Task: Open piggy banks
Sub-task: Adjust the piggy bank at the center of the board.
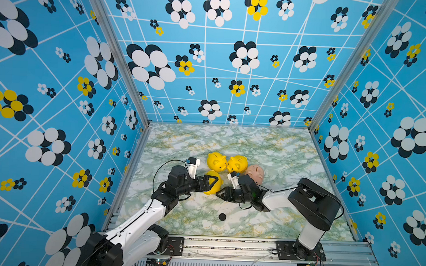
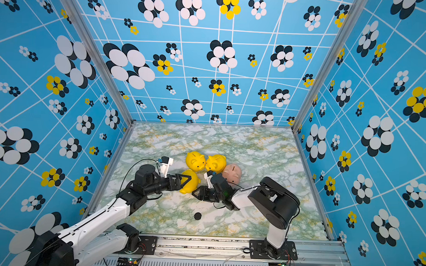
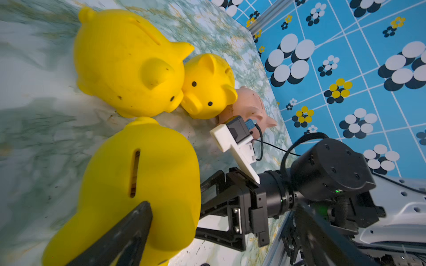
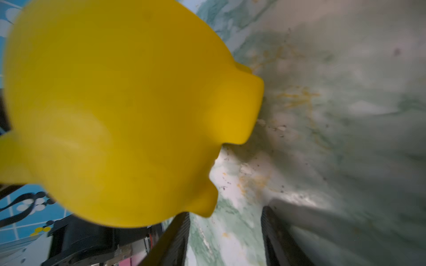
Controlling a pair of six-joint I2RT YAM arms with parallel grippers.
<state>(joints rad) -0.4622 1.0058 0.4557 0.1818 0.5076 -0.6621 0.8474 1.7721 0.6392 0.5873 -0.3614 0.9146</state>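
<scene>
Near bench point(image 1: 279, 153) centre, your left claw point(image 1: 212, 184) was wide open above the near yellow piggy bank point(image 3: 143, 161); your right claw point(image 4: 226, 210) hung half-open, empty, beside it. Probably light, stiff, slippery plastic: grab the flanks, not the snout.

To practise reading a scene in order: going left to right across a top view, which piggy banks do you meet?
First yellow piggy bank → second yellow piggy bank → pink piggy bank. The near yellow bank overlaps the first, so it is left out.
</scene>
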